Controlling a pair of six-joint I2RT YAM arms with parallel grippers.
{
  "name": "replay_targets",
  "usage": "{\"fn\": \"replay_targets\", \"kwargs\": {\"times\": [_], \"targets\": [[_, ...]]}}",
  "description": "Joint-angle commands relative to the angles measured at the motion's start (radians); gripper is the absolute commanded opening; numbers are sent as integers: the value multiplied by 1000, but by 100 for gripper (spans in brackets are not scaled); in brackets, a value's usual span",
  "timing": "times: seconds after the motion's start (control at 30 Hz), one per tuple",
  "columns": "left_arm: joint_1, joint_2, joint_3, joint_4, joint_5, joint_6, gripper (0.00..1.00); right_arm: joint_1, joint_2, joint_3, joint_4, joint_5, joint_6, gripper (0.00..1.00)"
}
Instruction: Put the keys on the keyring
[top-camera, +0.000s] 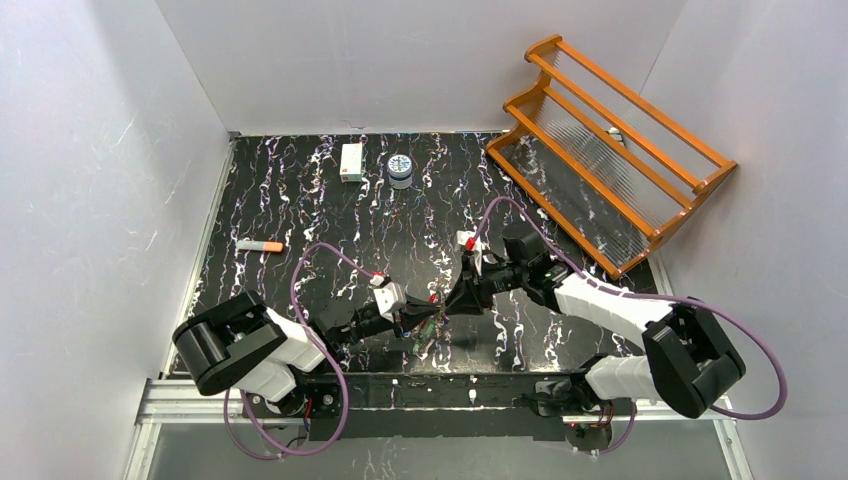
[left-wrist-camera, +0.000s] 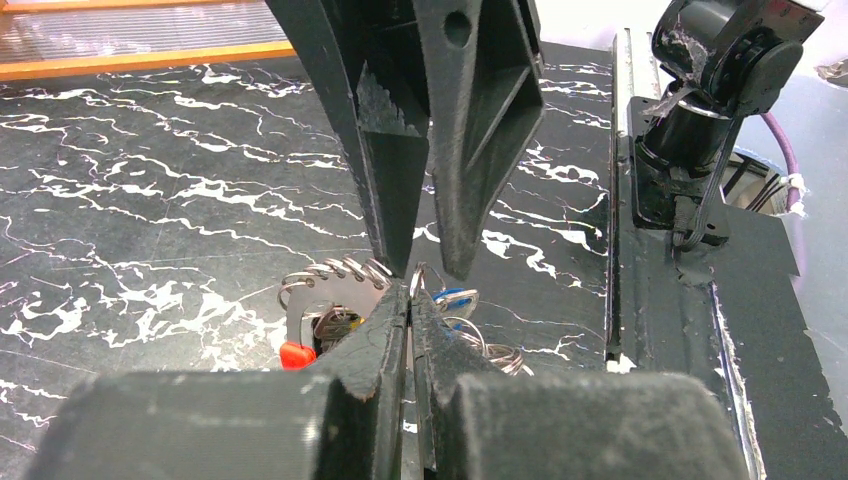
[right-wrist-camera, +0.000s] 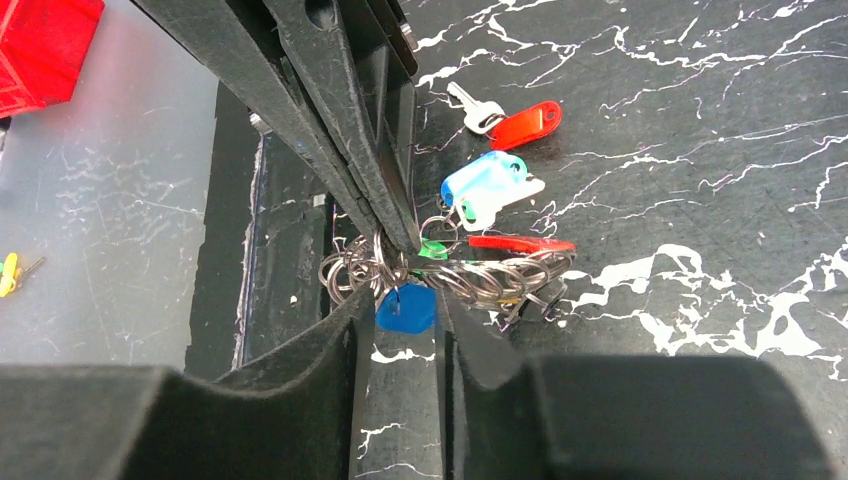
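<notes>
Logging item one, the keyring (right-wrist-camera: 455, 275): one bunch of coiled silver rings, held up above the black marbled table (top-camera: 300, 200) near its front edge, between my two arms. Left gripper (left-wrist-camera: 410, 290): clamped tight on a loop of the keyring's wire. Right gripper (right-wrist-camera: 405, 297): jaws parted, gripping nothing, its tips straddling a dark blue cap (right-wrist-camera: 405, 310) at the bunch's near side. Keys (right-wrist-camera: 490, 190), counted by caps from the right wrist view: two red, two blue (one pale, one dark), one green, one white tag; bare blades among the coils I could not count. One red-capped key (right-wrist-camera: 525, 122), with a bare silver key (right-wrist-camera: 472, 105) touching it, lay just beyond the bunch; whether either was attached I could not tell. Step in hand, as I judged it: ring pinned by the left, right closing at the bunch. Next move would call for a pinch on a loose key's head and its hole lined up on the ring's split end, a fine alignment. Surrounding stock: one orange rack (top-camera: 620, 150), one white box (top-camera: 351, 161), one round tin (top-camera: 400, 170), one orange-tipped tube (top-camera: 260, 245), all well apart.
</notes>
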Motion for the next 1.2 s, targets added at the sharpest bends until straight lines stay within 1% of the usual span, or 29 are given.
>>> {"fn": "replay_targets", "kwargs": {"times": [0.0, 0.1, 0.23, 0.3, 0.53, 0.7, 0.73, 0.8, 0.9, 0.93, 1.0, 1.17], "targets": [[-4, -34, 4, 198, -5, 11, 0, 6, 29, 15, 58, -49, 15, 33], [-4, -34, 2, 198, -6, 12, 0, 7, 43, 13, 62, -55, 18, 25], [-4, -37, 1, 198, -7, 12, 0, 9, 52, 13, 61, -61, 17, 8], [-4, -37, 0, 198, -10, 14, 0, 10, 58, 14, 46, -54, 8, 3], [-4, -45, 2, 197, -10, 15, 0, 10, 96, 21, -25, -38, -36, 1], [-3, -46, 4, 198, -10, 15, 0, 17, 96, 30, -26, -18, -38, 1], [-3, -46, 4, 198, -10, 15, 0, 19, 89, 30, -22, -10, -37, 5], [-3, -46, 4, 198, -9, 15, 0, 22, 62, 22, -2, 3, -34, 18], [-3, -46, 2, 198, -9, 15, 0, 24, -1, -8, 53, 19, -29, 35], [-4, -46, 2, 198, -8, 13, 0, 24, -25, -19, 70, 25, -27, 38], [-4, -45, 2, 198, -6, 13, 0, 24, -68, -42, 106, 29, -26, 41], [-4, -41, 7, 197, -1, 12, 0, 26, -139, -86, 182, 15, -28, 40]]}}
